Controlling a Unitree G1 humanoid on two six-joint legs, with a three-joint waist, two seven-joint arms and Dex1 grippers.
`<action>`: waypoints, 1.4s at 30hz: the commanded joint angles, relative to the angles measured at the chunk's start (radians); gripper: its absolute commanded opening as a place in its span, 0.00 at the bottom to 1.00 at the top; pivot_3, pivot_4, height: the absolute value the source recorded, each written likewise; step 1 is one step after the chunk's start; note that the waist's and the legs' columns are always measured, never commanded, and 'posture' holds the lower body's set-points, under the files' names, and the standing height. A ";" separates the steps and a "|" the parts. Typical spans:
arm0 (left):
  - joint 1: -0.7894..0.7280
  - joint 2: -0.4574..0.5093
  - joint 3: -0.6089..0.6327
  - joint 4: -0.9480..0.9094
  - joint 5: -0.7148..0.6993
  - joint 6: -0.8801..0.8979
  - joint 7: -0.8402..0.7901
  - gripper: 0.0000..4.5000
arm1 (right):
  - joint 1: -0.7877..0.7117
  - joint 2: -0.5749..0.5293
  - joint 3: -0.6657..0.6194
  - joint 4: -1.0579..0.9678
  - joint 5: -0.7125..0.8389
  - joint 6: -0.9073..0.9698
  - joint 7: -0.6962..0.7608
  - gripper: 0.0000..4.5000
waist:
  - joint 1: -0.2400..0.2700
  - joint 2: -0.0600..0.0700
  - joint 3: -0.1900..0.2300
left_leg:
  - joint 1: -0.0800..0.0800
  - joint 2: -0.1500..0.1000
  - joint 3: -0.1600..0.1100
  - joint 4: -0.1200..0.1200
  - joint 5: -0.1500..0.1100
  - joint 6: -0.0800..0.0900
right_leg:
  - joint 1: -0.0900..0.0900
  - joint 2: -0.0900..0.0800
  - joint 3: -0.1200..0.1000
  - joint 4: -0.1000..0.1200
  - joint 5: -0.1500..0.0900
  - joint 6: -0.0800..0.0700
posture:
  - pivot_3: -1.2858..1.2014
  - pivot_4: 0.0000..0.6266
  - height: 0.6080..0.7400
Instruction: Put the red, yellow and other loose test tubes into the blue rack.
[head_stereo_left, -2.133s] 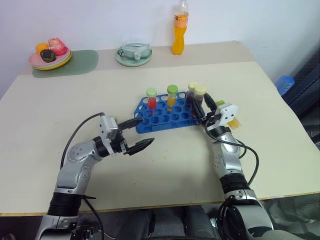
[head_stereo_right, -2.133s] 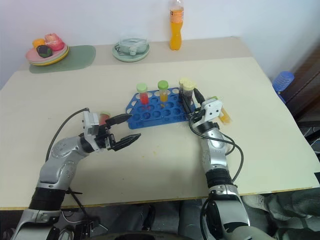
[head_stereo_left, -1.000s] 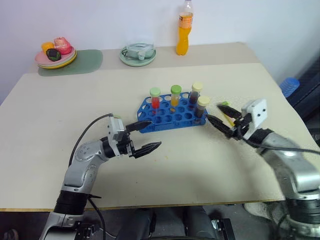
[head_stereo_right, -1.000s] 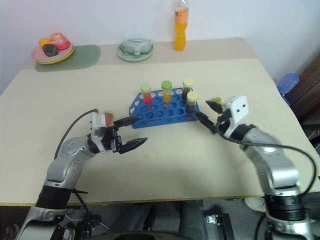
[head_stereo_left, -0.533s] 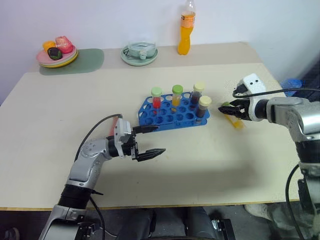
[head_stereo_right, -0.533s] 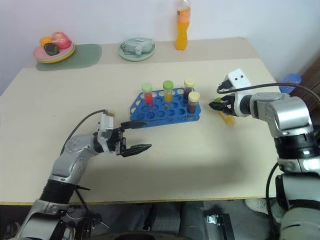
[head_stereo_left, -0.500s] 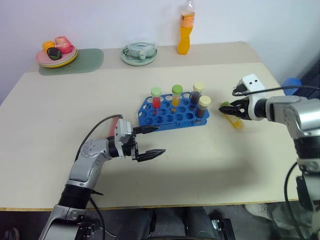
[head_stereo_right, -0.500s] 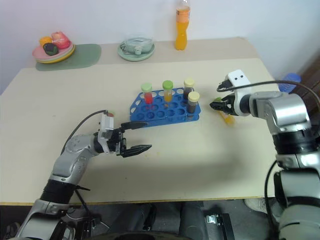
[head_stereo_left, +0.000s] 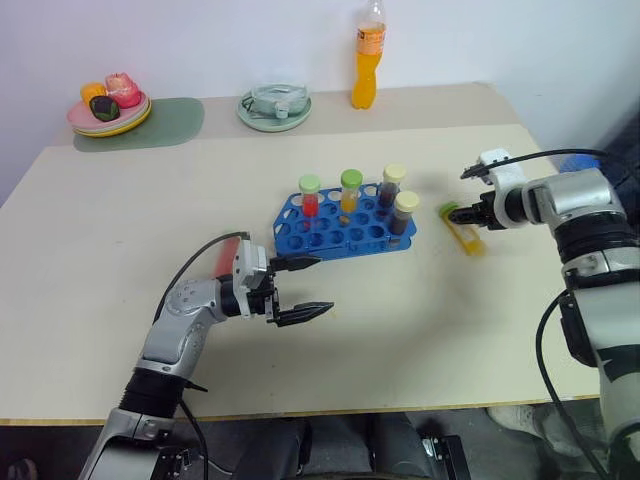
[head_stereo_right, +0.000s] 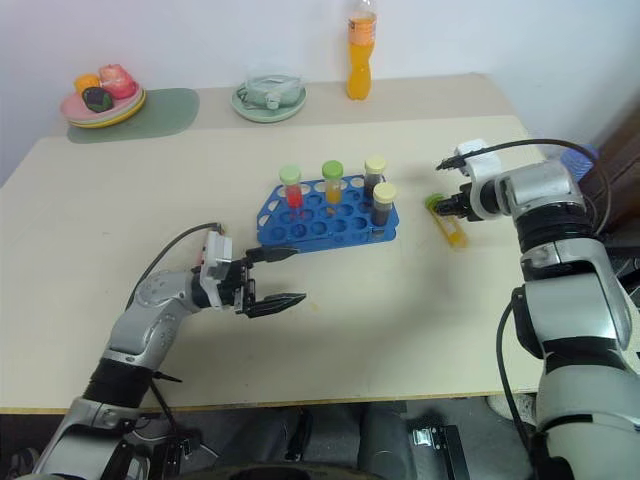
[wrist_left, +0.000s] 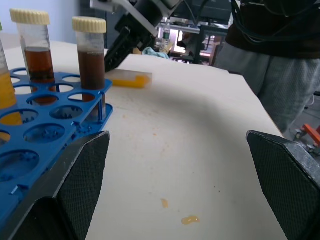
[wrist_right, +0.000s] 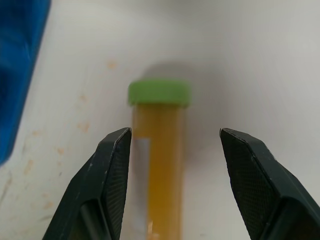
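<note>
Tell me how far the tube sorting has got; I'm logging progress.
Four capped tubes stand in the blue rack: red, yellow and two dark brown. One yellow tube with a green cap lies on the table beside it. The right gripper is open astride it, not yet closed. The left gripper is open and empty.

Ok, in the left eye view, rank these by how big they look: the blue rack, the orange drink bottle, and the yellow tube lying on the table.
1. The blue rack, clearly largest.
2. The orange drink bottle; it stands farther back, so it likely looks smaller than it is.
3. The yellow tube, smallest, lying beside the right gripper.
</note>
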 joint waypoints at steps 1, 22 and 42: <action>0.001 0.003 0.006 -0.028 -0.004 -0.012 -0.002 1.00 | -0.055 0.007 0.022 0.034 -0.053 -0.024 0.063 0.63 | -0.001 0.000 0.000 | 0.000 0.000 0.000 0.000 0.000 0.000 | 0.000 0.000 0.000 0.000 0.000 0.000 | 0.52 0.24 1.00; 0.021 0.004 0.009 -0.035 -0.002 -0.021 0.006 1.00 | -0.111 0.059 0.021 0.207 -0.215 -0.170 0.111 0.17 | -0.018 0.000 0.000 | 0.000 0.000 0.000 0.000 0.000 0.000 | -0.001 0.000 0.000 0.002 0.000 0.000 | 0.52 0.24 1.00; 0.030 0.011 0.012 -0.035 -0.007 -0.020 -0.004 1.00 | 0.388 -0.335 -0.040 -0.672 -0.123 -0.031 0.470 0.17 | -0.005 0.002 -0.001 | -0.016 -0.001 -0.002 0.011 0.000 0.000 | -0.013 0.000 -0.003 0.009 0.000 0.000 | 0.52 0.24 1.00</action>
